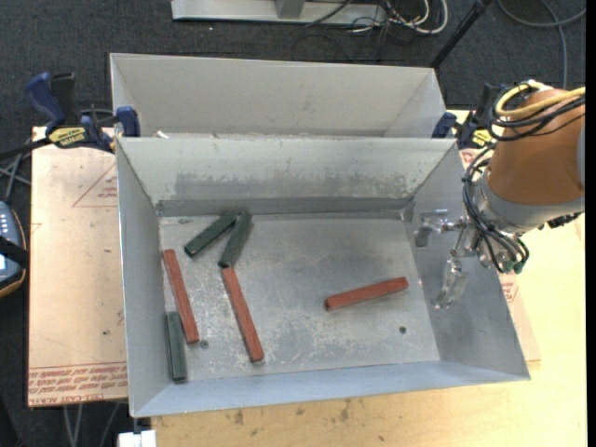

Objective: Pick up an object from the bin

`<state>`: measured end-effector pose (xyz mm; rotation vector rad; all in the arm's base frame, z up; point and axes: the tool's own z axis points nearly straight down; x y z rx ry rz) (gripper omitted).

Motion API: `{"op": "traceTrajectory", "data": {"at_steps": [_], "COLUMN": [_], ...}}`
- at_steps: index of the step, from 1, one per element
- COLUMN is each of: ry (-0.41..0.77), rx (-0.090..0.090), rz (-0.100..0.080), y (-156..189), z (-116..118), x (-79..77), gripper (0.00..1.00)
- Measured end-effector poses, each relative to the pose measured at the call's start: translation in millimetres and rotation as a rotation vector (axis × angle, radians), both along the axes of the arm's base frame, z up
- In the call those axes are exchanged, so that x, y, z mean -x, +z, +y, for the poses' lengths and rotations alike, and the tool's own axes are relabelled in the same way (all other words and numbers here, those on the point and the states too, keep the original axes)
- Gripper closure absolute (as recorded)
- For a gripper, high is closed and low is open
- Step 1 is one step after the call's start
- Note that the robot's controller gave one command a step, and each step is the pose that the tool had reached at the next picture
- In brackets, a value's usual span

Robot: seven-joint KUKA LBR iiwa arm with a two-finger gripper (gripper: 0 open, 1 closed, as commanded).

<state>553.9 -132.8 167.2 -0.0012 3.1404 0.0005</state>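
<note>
My gripper (438, 257) hangs over the right side of the bin, close to the right wall, its two metal fingers spread open with nothing between them. The nearest loose thing is a red flat stick (366, 294), lying slightly tilted on the bin floor just left of the gripper and apart from it. Further left another red stick (242, 313) lies diagonally on the floor.
Along the left wall lie a third red stick (181, 296) and a dark green stick (176, 346). Two more dark green sticks (209, 235) (236, 238) meet in a V at the back left. The arm with its orange cover and cables stands over the right rim.
</note>
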Motion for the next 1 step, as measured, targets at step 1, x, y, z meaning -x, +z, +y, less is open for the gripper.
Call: {"op": "traceTrajectory", "data": {"at_steps": [1], "ry": [0.053], "rx": [0.003], "rz": [-0.008], "y": [-41.8], "z": [10.9], "x": [-23.1], "gripper": [0.00]}}
